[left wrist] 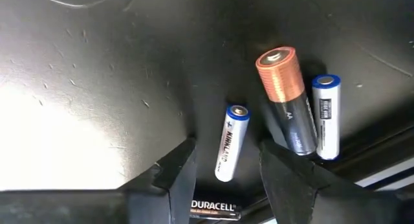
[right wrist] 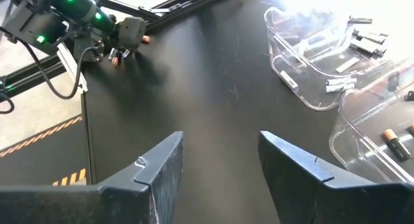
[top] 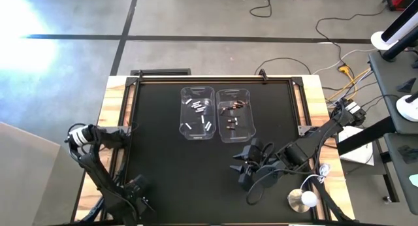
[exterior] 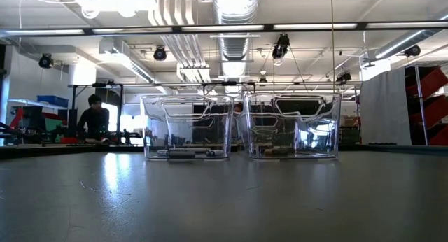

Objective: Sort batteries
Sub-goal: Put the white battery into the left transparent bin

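Observation:
Near the table's near left corner, my left gripper (top: 139,187) (left wrist: 228,149) points down, open. A white battery with a blue end (left wrist: 231,130) lies on the black mat between its fingers, apart from both. Beside it lie a dark battery with a copper end (left wrist: 284,98) and another white one (left wrist: 326,117). A dark Duracell battery (left wrist: 213,206) lies under the gripper. The left clear bin (top: 196,113) holds white batteries. The right bin (top: 234,115) holds dark copper-ended ones. My right gripper (top: 245,164) (right wrist: 220,143) hangs open above the mat, near the bins, with nothing between its fingers.
The two bins stand side by side at the mat's far middle (exterior: 187,126) (exterior: 292,126). A white round object (top: 304,200) and cables lie at the table's near right. The mat's edge rail (left wrist: 381,156) runs close to the loose batteries. A person (exterior: 93,119) sits far behind the table.

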### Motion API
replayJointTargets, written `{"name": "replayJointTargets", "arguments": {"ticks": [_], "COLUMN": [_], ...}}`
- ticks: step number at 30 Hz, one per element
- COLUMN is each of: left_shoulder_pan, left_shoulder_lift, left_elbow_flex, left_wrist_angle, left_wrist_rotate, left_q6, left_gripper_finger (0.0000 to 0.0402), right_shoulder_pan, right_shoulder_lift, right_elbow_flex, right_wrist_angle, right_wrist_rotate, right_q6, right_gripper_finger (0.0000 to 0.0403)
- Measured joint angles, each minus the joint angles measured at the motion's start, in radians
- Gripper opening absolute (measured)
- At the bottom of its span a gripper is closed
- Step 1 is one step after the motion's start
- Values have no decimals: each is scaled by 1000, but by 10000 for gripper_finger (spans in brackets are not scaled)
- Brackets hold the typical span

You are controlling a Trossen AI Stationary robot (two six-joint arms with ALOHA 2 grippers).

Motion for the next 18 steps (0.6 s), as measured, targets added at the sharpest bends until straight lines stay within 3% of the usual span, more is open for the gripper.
{"name": "replayJointTargets", "arguments": {"ticks": [3,11,18], "left_shoulder_pan": [0,5,12], "left_shoulder_lift": [0,-2,-6], "left_elbow_flex": [-3,-35,-9], "left_wrist_angle": [4,17,-26], "left_wrist_rotate": [-4,-29,-98], "left_q6": [9,14,18], "left_gripper_finger": [126,15,18], "right_shoulder_pan": [0,1,0], "right_shoulder_lift": [0,-22,-51], "right_elbow_flex": [0,4,127], "right_wrist_angle": [0,-8,-170], "right_wrist_rotate": [-2,-29,-25], "right_q6": [7,3,-33], "right_gripper_finger": [190,192,187]}}
